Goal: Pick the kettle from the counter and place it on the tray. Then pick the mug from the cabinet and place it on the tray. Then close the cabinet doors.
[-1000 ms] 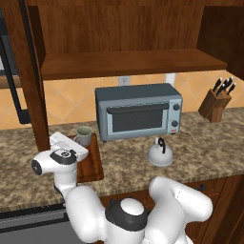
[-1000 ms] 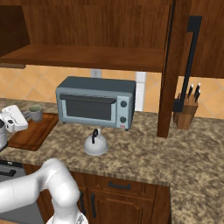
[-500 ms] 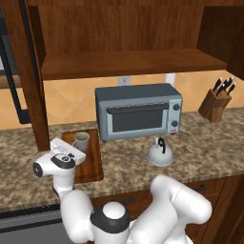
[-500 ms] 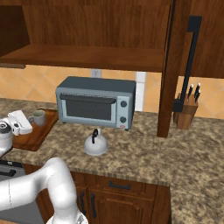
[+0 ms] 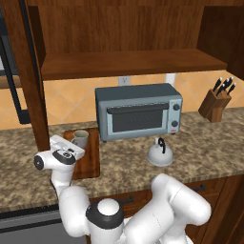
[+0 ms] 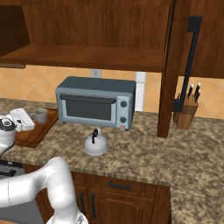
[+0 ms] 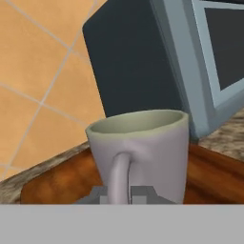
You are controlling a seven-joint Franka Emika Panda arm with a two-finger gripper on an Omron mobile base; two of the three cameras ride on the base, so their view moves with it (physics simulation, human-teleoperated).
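The grey-beige mug (image 7: pixel 143 152) stands upright at the back of the reddish-brown tray (image 7: pixel 209 176); I cannot tell whether its base touches the wood. My gripper (image 7: pixel 119 195) is shut on the mug's side handle. From the base, the mug (image 5: pixel 80 138) (image 6: pixel 40 115) is at the tray's (image 5: pixel 90 164) (image 6: pixel 33 136) far end, with my gripper (image 5: pixel 73 143) (image 6: pixel 30 117) just left of it. The silvery kettle (image 5: pixel 159 153) (image 6: pixel 96 144) rests on the granite counter (image 5: pixel 209 147) in front of the toaster oven. The cabinet (image 5: pixel 128 64) is open, its doors (image 5: pixel 28 81) (image 6: pixel 175 65) swung out.
A grey-blue toaster oven (image 5: pixel 138 112) (image 6: pixel 96 101) (image 7: pixel 143 62) stands right beside the tray. A knife block (image 5: pixel 217 102) (image 6: pixel 186 111) sits at the counter's right end. The open doors hang over the counter on both sides.
The hand with the mug has sunk slightly toward the tray. The arm's lower links have swung leftwards. Kettle and doors have not moved.
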